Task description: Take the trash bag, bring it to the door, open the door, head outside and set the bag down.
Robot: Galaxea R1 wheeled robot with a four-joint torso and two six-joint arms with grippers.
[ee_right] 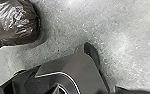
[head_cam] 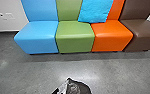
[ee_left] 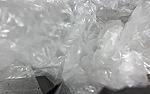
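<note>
a rounded, shiny dark plastic trash bag [head_cam: 78,88] shows at the bottom centre of the head view; crumpled see-through plastic [ee_left: 86,50] is near the left wrist camera. i cannot tell whether either gripper is apart or clamped. a square turquoise cushion [head_cam: 94,11] is at the head view's top, right of centre.

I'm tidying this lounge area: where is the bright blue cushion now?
In the head view, at the top, just right of centre, the blue cushion leans across the green backrest and the orange backrest.
</note>
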